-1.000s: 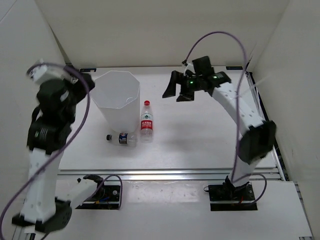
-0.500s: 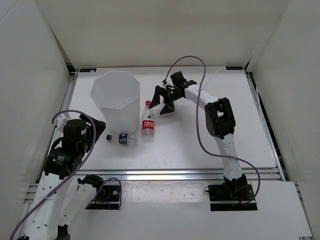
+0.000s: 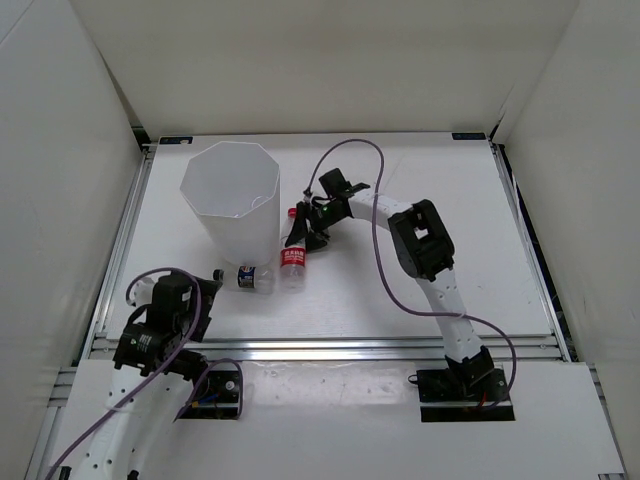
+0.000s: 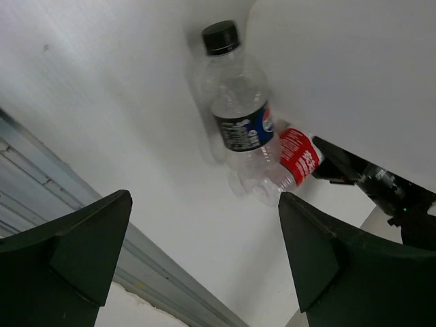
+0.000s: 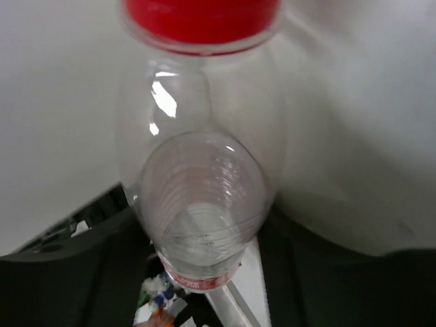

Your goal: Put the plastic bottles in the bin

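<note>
One red-capped bottle (image 3: 293, 265) lies beside the bin (image 3: 240, 235), cap toward the far edge, body toward the near edge, its cap end between my right claw's (image 3: 303, 228) spread jaws; my left claw (image 4: 204, 228), also spread, sits farther off.

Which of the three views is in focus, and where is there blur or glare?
Top external: sharp, evenly lit, no glare. Left wrist: the dark-capped bottle is fairly sharp, the left pincer out of focus. Right wrist: the red-capped bottle is too near, blurred, with bright glints on its shoulder.
</note>
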Motion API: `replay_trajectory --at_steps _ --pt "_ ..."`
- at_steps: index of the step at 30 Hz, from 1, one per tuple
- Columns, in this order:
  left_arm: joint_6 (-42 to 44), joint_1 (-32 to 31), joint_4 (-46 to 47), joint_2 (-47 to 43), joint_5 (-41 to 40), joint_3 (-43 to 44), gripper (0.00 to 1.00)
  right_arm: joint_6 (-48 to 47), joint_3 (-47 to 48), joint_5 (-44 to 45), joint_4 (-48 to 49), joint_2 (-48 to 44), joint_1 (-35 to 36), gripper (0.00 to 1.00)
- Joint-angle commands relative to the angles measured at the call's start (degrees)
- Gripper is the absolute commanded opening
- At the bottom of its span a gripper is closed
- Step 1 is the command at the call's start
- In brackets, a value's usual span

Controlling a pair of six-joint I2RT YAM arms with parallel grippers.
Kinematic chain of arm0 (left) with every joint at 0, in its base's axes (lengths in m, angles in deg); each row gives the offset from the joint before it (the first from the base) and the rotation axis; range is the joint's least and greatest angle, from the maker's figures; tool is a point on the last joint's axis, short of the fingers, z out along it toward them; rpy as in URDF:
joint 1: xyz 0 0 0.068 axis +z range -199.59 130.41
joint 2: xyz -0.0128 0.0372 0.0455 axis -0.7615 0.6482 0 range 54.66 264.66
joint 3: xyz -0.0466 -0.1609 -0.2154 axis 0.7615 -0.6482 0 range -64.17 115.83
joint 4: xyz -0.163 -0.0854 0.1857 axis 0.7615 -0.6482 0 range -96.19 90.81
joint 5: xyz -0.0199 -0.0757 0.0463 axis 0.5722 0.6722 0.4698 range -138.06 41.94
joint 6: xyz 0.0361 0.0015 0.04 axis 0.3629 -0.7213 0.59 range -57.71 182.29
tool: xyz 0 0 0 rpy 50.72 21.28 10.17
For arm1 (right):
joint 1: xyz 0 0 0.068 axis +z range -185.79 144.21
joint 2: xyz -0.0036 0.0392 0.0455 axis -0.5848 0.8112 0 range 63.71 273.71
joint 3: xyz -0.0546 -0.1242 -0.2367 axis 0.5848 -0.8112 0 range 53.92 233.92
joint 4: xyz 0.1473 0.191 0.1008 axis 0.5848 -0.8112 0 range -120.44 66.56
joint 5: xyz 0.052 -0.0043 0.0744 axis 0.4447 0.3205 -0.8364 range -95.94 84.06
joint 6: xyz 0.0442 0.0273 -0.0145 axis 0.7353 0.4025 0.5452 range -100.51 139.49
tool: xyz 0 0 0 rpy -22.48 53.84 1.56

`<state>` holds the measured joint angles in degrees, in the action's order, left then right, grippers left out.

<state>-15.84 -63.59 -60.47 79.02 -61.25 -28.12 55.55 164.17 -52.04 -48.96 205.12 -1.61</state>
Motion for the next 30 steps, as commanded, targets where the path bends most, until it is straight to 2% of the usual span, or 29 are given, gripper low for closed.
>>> replay_trajectory --at_steps 1,2,4,6,8,10,13,15,16,17,18,19,20,21,22,23,24,25,26,28,30 --pt "-8.51 0.02 1.94 -3.34 1.94 -5.19 1.00 -0.63 -8.72 3.56 -1.46 -4.10 -2.26 0.55" --pt "-9.58 0.02 2.99 -5.44 1.94 -6.42 1.00 -1.42 -11.09 4.09 -1.46 -8.12 -2.79 0.47" --pt "-11.25 0.02 7.63 -7.47 1.41 -10.19 1.00 -2.21 -18.54 6.46 -1.46 -13.15 -4.54 0.43" --pt "-13.62 0.02 11.34 -8.89 0.89 -13.79 1.00 -2.74 -22.00 8.66 -4.53 -21.40 -5.95 0.35" --pt "-16.08 0.02 15.91 -8.02 0.36 -15.48 1.00 -2.74 -25.16 11.47 -6.12 -31.03 -7.89 0.33" --pt "-16.09 0.02 17.76 -5.91 0.36 -16.18 1.00 -2.74 -24.14 13.93 -6.91 -40.01 -8.77 0.33" --pt "-14.95 0.02 19.00 -0.20 0.88 -14.44 1.00 -1.00 -11.25 21.04 -8.23 -44.36 -7.90 0.35" --pt "-13.29 0.02 19.70 3.74 0.89 -13.29 1.00 -0.37 -0.10 26.83 -10.68 -42.45 -5.01 0.35" --pt "-12.76 0.02 20.57 4.90 1.50 -12.42 1.00 0.15 12.83 30.25 -10.69 -38.09 -3.86 0.35" --pt "-12.23 0.02 21.10 5.87 2.02 -12.41 1.00 0.16 19.84 31.07 -11.39 -35.35 -2.63 0.35" --pt "-10.83 0.02 21.89 7.53 2.03 -11.80 1.00 -0.36 26.78 31.86 -11.40 -32.36 -0.01 0.38" --pt "-10.30 0.02 22.60 8.33 2.64 -11.80 1.00 -0.98 37.55 32.74 -9.83 -27.11 1.32 0.41" --pt "-9.77 0.02 23.21 9.03 3.34 -11.27 1.00 -2.38 38.97 34.14 -7.46 -25.67 2.90 0.45" --pt "-8.63 0.02 23.22 10.52 3.35 -11.27 1.00 -3.26 37.15 36.07 -3.70 -25.65 5.79 0.53" --pt "-8.01 0.02 23.22 11.14 3.87 -11.27 1.00 -4.23 31.13 37.48 4.26 -25.65 8.51 0.58" --pt "-7.48 0.02 23.22 11.76 3.87 -10.66 1.00 -5.28 31.07 38.36 6.51 -25.65 9.67 0.63" --pt "-6.87 0.02 23.22 12.29 3.87 -10.65 1.00 -8.16 32.81 38.98 6.53 -21.13 10.73 0.80" --pt "-6.86 0.02 23.22 13.16 3.87 -10.65 1.00 -9.50 35.79 38.99 2.53 -18.65 11.43 0.94" --pt "-6.86 0.02 23.92 13.17 3.87 -10.65 1.00 -10.64 38.43 36.73 -0.03 -16.79 11.96 1.00" --pt "-6.86 0.02 24.44 14.39 3.87 -11.17 1.00 -13.45 38.12 37.66 -5.31 -18.78 12.58 1.00" --pt "-6.86 0.02 25.15 14.40 3.87 -11.18 1.00 -15.65 30.85 40.57 -4.03 -27.99 12.58 1.00"
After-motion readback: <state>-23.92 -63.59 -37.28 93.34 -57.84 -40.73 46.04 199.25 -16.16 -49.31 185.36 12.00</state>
